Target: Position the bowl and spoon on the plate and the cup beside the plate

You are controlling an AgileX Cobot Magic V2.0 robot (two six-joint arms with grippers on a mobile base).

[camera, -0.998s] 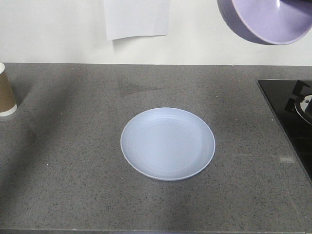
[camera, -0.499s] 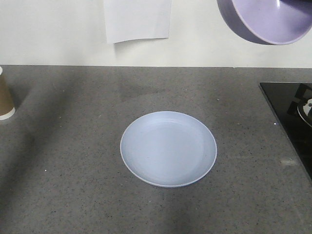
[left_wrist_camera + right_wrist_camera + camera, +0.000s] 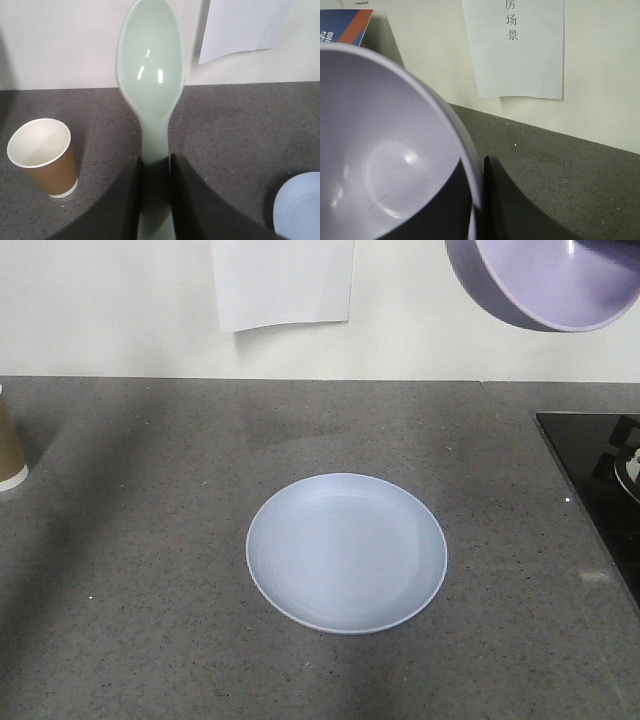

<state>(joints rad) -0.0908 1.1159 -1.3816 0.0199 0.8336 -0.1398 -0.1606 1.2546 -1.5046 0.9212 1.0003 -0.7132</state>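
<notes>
Sliding slightly lower in the front view over the past second, the plate (image 3: 346,552) now lies bare near the middle of the grey table (image 3: 150,540), while the cup (image 3: 10,450) has drifted almost out of frame at the left and the black hob (image 3: 600,480) has edged right. The bowl (image 3: 545,280) has kept its spot at top right, tilted, well above the table. Its rim is pinched by the right tool (image 3: 476,200), one finger inside and one outside, a hold that carries it clear of the plate ahead of what looks like the first placement. The left tool (image 3: 154,195) is clamped narrowly on the handle of the spoon (image 3: 151,75), head pointing forward, apparently awaiting its turn. The cup stands upright and untouched, well apart from the plate
</notes>
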